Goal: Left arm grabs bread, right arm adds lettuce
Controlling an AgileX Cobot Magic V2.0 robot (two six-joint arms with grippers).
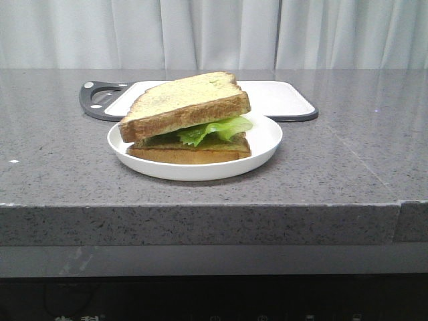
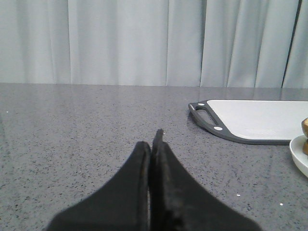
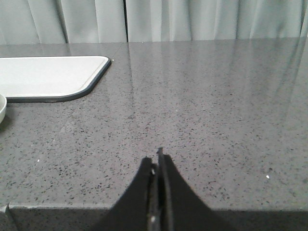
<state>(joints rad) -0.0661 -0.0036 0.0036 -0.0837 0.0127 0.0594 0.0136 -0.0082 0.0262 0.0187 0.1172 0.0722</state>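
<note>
overhanging lettuce — bread tilted above

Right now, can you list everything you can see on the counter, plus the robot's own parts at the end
bread: one thick slice, speckled yellow-tan face with brown crust, tilted on top of the stack in the plate
lettuce: one leaf, light green, between the two slices, sticking out at the front
lower bread slice: one, tan, flat on the plate under the lettuce
plate: one, white, near the front middle of the counter
cutting board: one, white with dark grey rim and handle, directly behind the plate
counter: one, grey speckled stone
curtain: pale grey, behind the counter
left gripper: one, black, shut, empty, over bare counter
right gripper: one, black, shut, empty, over bare counter
</note>
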